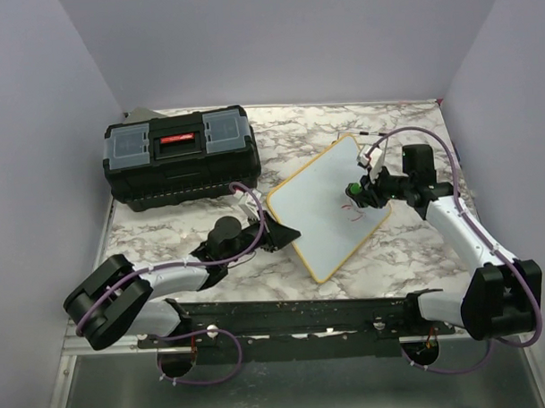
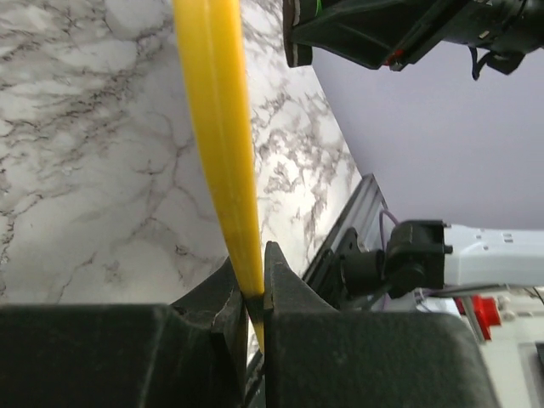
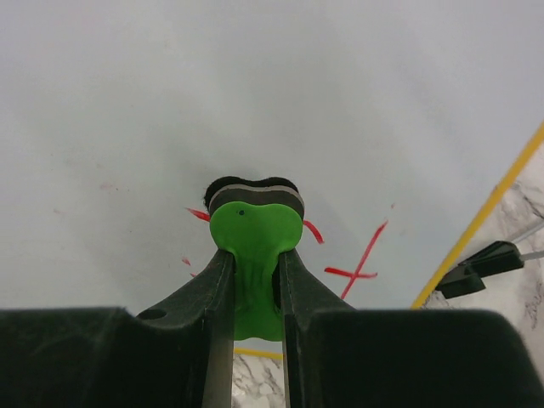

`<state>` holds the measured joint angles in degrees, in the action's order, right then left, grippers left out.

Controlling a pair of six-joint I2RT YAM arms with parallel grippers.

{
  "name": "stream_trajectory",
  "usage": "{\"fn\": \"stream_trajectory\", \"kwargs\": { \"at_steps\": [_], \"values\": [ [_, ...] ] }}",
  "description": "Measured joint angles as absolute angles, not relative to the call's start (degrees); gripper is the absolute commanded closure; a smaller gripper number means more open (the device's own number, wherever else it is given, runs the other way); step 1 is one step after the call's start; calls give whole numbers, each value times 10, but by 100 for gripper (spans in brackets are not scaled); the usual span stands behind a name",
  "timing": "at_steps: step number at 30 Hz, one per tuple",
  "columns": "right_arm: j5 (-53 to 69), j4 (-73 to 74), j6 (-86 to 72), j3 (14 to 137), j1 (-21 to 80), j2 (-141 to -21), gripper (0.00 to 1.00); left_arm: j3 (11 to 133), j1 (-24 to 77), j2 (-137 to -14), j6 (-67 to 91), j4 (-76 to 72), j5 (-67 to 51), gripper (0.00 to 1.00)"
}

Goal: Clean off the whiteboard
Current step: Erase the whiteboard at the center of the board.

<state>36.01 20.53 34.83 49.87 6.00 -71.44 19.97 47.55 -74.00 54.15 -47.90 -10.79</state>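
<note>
A desk [image 1: 166, 230] with a white marble pattern veined in grey and brown fills the floor of a small booth. Plain lavender walls [image 1: 276, 43] close it in on the left, back and right. A black metal rail [image 1: 285, 315] runs along the near edge, and two arms are bolted to it, one at each end.

On the desk there is one toolbox, one whiteboard and one eraser.

At the far left stands the toolbox [image 1: 181, 158]. It is black, with two grey lid compartments and a red-labelled handle between them.

To its right and nearer the rail, the left gripper [image 1: 282, 235] is clenched on the near left edge of the whiteboard [image 1: 322, 202]. In the left wrist view its two black fingers [image 2: 285, 289] pinch the yellow frame [image 2: 217, 127] between them.

The whiteboard sits right of centre on the desk, turned so that its corners point like a diamond. It is very close to the toolbox. Its white face carries a few short red marks [image 3: 364, 259] near the right side.

Over that right side, the right gripper [image 1: 353, 194] grasps the eraser [image 3: 255, 225], a green piece with a dark pad pressed to the board, right among the red marks.
</note>
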Motion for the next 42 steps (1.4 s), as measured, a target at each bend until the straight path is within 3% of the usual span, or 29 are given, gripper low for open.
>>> {"fn": "stream_trajectory", "kwargs": {
  "at_steps": [8, 18, 28, 38, 42],
  "values": [
    [407, 235, 405, 469, 65, -725, 99, 213, 419, -753, 561, -470, -220, 100],
    [412, 195, 495, 344, 112, -671, 99, 251, 399, -816, 588, -478, -246, 100],
    [331, 133, 365, 451, 112, -800, 99, 287, 381, -837, 572, -454, -245, 100],
    [225, 38, 270, 468, 74, -853, 99, 293, 376, -856, 571, -444, -269, 100],
    [236, 37, 266, 488, 71, -867, 99, 293, 375, -856, 573, -447, -276, 100]
  ]
}}
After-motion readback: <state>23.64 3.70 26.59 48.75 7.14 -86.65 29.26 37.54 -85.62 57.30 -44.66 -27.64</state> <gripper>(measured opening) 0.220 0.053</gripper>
